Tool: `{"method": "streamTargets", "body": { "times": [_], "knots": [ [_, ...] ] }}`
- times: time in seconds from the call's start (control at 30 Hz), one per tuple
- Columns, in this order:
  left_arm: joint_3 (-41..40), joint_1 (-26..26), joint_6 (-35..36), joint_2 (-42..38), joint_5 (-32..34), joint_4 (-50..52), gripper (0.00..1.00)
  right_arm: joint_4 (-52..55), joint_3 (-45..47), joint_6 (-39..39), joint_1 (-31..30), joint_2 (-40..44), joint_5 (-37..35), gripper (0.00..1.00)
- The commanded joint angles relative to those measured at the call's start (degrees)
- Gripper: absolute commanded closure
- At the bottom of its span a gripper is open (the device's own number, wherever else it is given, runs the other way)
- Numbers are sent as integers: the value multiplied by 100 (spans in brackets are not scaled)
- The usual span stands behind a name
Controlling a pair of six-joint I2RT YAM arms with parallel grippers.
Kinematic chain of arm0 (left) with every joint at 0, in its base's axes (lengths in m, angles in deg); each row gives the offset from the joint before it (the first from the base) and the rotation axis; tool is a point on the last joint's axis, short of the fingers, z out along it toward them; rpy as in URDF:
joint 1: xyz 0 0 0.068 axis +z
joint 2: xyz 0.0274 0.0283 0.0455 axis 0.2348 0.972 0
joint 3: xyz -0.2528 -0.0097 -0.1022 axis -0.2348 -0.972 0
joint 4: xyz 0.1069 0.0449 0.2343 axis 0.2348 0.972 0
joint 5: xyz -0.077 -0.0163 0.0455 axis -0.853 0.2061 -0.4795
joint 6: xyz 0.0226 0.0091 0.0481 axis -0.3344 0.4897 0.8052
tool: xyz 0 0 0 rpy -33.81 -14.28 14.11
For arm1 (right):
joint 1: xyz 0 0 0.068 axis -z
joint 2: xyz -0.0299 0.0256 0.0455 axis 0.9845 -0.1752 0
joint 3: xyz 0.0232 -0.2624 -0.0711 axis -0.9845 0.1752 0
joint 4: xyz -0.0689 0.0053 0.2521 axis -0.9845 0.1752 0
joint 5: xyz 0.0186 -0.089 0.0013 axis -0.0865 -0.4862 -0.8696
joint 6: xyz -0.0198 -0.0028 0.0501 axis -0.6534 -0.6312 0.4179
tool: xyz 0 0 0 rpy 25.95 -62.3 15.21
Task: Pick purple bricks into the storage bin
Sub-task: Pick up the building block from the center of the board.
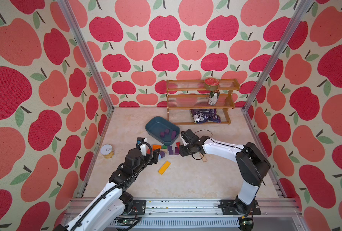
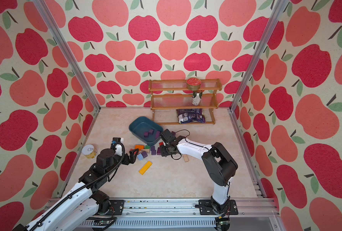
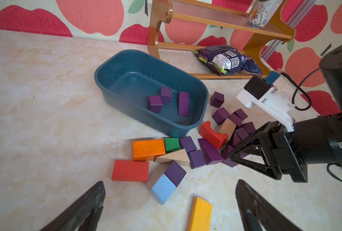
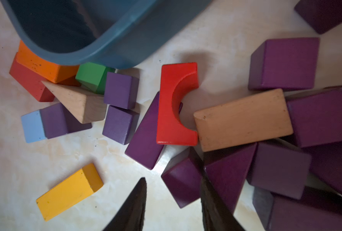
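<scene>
Clearance: open marbled tabletop (image 1: 196,180) runs from my bases at 6 o'clock up to the block pile, bounded by aluminium side rails (image 1: 97,149) at 9 and 3 o'clock. A flat yellow wooden plank (image 1: 164,167) lies alone at 6 o'clock of the pile. My left pincer (image 3: 170,182) hangs at 8 o'clock of the pile, spread wide, holding nothing. My right pincer (image 4: 173,179), at 3 o'clock, is half-spread astride one dark-purple wooden cube (image 4: 186,188); one finger sits at its side, and bare table shows beside the other.

Obstructed: my right arm covers most of the loose dark-purple wooden bricks (image 3: 210,152) in both top views.

At 12 o'clock of the pile, the shallow teal plastic storage bin (image 3: 130,80) holds three purple bricks (image 3: 183,104) near its 4 o'clock end. Farther, at 1 o'clock, a brown three-tier rack (image 1: 186,96) carries a red-lidded tin (image 1: 211,84), a can (image 1: 213,98) and a purple bag (image 1: 205,116).
</scene>
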Motion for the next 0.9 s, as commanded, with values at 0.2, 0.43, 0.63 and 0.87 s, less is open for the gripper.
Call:
{"method": "streamTargets", "body": {
  "times": [0.2, 0.43, 0.63, 0.87],
  "knots": [
    [12, 34, -111, 4, 59, 219, 1, 316, -144, -225, -43, -288, -406, 51],
    [3, 37, -143, 0, 81, 220, 1, 338, -145, -286, -62, -352, -484, 51],
    [29, 33, -150, 90, 73, 193, 1, 337, -192, -313, -62, -496, -523, 52],
    [56, 33, -131, 145, 92, 198, 1, 389, -275, -348, -62, -691, -612, 66]
  ]
}}
